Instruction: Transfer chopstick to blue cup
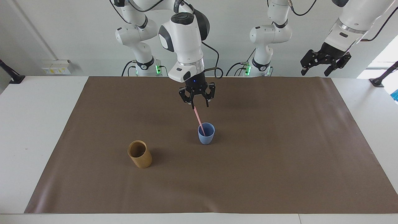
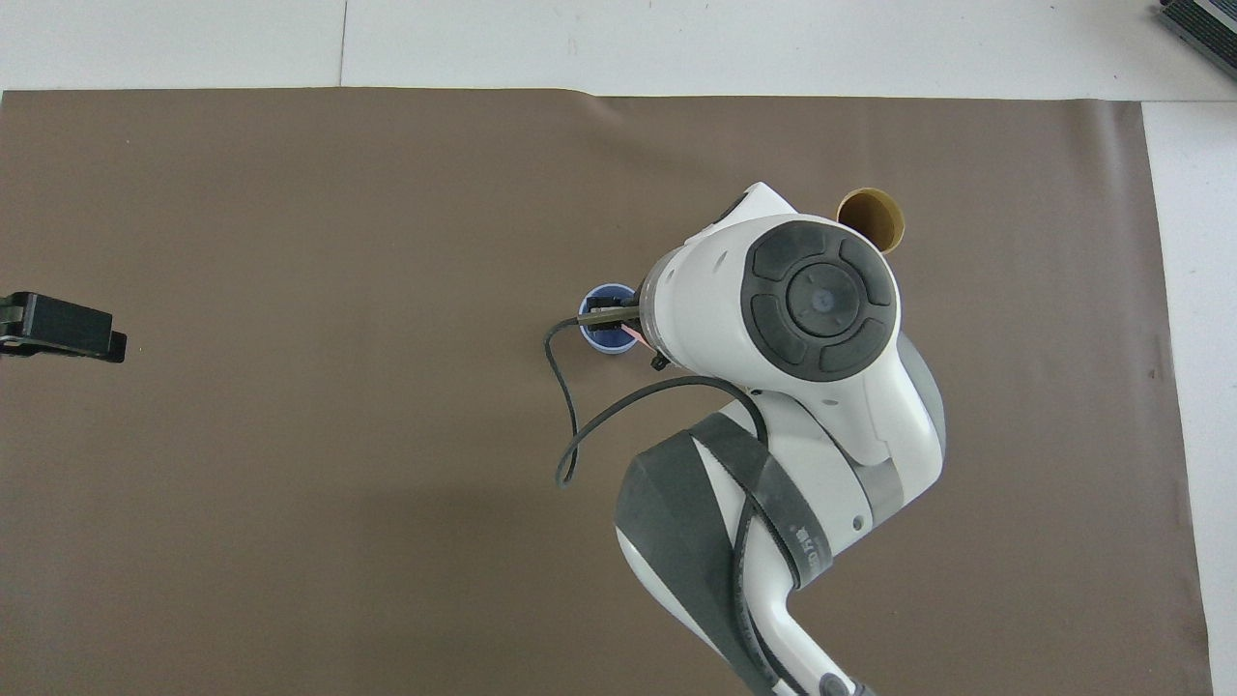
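The blue cup [image 1: 206, 137] stands upright mid-table; in the overhead view [image 2: 601, 296] the right arm partly covers it. The pale-pink chopstick [image 1: 198, 119] stands in the cup, its lower end inside, its top leaning toward the robots and the right arm's end of the table. Only a pink sliver of it [image 2: 630, 333] shows from overhead. My right gripper [image 1: 199, 105] hangs open just above the stick's top, its fingers spread clear of it. My left gripper [image 1: 324, 62] waits open, raised at its own end of the table, and shows at the overhead view's edge [image 2: 60, 329].
A tan bamboo-like cylinder cup [image 1: 140, 154] stands empty toward the right arm's end, farther from the robots than the blue cup; it also shows from overhead [image 2: 872, 215]. A brown mat [image 1: 279, 161] covers the white table. The right arm's cable [image 2: 565, 416] loops beside the blue cup.
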You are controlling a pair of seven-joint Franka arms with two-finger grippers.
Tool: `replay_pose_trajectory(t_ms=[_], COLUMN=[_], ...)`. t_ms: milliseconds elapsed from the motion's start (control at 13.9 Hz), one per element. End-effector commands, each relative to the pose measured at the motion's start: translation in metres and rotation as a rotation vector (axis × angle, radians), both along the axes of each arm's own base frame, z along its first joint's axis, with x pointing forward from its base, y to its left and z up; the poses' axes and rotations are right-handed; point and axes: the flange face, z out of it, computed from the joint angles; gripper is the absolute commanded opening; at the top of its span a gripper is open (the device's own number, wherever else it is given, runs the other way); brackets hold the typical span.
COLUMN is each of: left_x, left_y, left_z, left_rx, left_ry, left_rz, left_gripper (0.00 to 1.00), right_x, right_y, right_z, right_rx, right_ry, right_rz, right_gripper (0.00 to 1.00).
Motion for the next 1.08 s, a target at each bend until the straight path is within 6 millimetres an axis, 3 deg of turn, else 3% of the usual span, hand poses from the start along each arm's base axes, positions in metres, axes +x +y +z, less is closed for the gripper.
replay_pose_trajectory(t_ms=[0,144,360,505,865,1009], left_x=[-0.007,-0.007,-0.007,-0.007,-0.007,-0.007], left_y=[0.003,0.003,0.003,0.003,0.003,0.003], left_z=[0.002,0.002,0.002,0.002,0.002,0.002], left_rx=[-0.009,-0.010,-0.010,-0.009,-0.009,-0.009], left_ry=[0.005,0.003,0.005,0.003,0.003,0.003], left_rz=[0.007,0.007,0.007,0.007,0.007,0.007], left_gripper=[1.00,1.00,1.00,1.00,1.00,1.00], right_x=[0.009,0.014,0.020,0.014,-0.007,-0.016], right_y=[-0.046,-0.109,-0.198,-0.228,-0.279,-0.300], right_z=[0.035,0.060,0.080,0.082,0.086,0.099], right_rx=[0.007,-0.017,-0.050,-0.087,-0.145,-0.146], right_ry=[-0.023,-0.012,0.014,0.065,0.190,0.188], right_rz=[-0.060,-0.150,-0.276,-0.268,-0.213,-0.220], right_gripper=[1.00,1.00,1.00,1.00,1.00,1.00])
